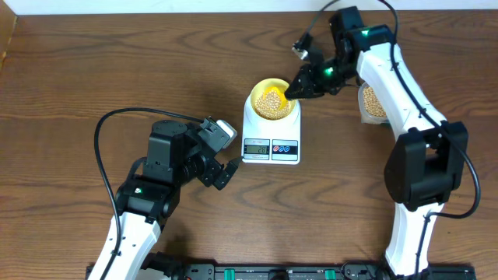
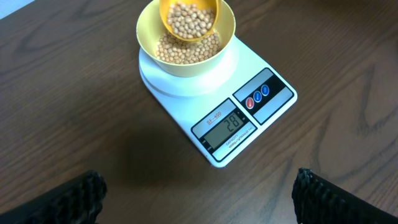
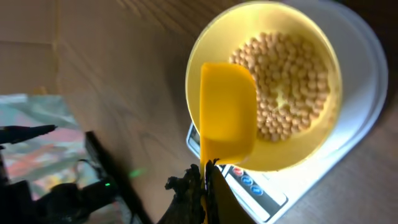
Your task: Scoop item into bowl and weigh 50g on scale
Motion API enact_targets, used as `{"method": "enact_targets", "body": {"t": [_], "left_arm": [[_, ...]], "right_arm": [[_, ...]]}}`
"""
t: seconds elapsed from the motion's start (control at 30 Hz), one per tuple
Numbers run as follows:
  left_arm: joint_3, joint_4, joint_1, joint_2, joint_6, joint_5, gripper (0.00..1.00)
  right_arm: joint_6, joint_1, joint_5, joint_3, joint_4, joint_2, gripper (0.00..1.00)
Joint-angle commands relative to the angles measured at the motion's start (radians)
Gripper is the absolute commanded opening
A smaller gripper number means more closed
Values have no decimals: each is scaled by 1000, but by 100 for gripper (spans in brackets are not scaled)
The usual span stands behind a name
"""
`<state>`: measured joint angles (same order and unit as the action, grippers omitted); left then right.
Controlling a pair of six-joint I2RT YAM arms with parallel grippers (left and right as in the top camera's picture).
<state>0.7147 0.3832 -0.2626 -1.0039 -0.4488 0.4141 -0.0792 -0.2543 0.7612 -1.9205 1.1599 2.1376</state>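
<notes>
Yellow plastic sits over yellow plastic: the long-handled scoop (image 3: 227, 106) hangs above the right rim of the pale-yellow bowl (image 2: 186, 67), carrying a heap of soybeans (image 2: 189, 18). More beans already cover the bowl's floor. The bowl stands centred on the platform of the white kitchen scale (image 2: 186, 106), so each pour registers at once. The grey display (image 2: 224, 126) shows a figure in the twenties, its second digit hard to read. By that the weighing looks under halfway done.

The right gripper (image 3: 205, 171) has its jaws pressed together on the scoop's thin handle. Gripping far back keeps its fingers clear of the bowl and lets a roll of the wrist meter the beans out. The right arm reaches in from the far right, forearm angled across the bean supply tub (image 1: 373, 101), which it partly hides.

The left gripper (image 2: 198, 176) holds nothing, jaws spread wide. It is parked high over the wooden table (image 1: 78, 78) just to the left of the scale, its camera looking straight at the display.
</notes>
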Motion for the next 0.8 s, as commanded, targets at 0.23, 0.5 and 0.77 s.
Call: {"method": "enact_targets", "body": {"t": [0.23, 0.5, 0.77], "left_arm": [[11, -3, 4, 5, -3, 12, 98], [11, 0, 4, 5, -3, 12, 97], [11, 0, 4, 5, -3, 12, 98]], "right_arm": [[-114, -75, -236, -88, 49, 0, 1], [-114, -83, -270, -120, 50, 0, 1], [-137, -111, -386, -151, 56, 0, 1]]}}
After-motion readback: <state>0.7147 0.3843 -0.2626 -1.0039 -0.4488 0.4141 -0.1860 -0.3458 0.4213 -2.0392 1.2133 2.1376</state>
